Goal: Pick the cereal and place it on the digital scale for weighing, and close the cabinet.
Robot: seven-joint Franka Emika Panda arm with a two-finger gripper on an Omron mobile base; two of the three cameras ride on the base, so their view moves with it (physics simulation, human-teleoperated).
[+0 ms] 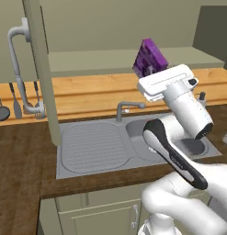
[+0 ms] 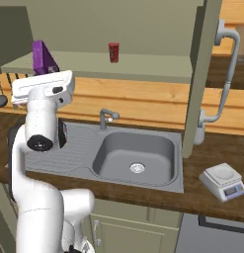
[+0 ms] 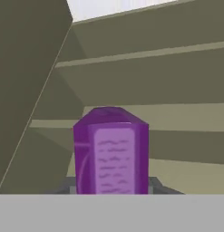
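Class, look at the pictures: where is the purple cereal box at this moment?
The cereal box is gripped in the hand, tilted, raised in front of the open cabinet's shelf, above the sink and left of the red can.

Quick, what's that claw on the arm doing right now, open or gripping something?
Gripper: shut on the purple cereal box, holding it up in front of the open cabinet shelf.
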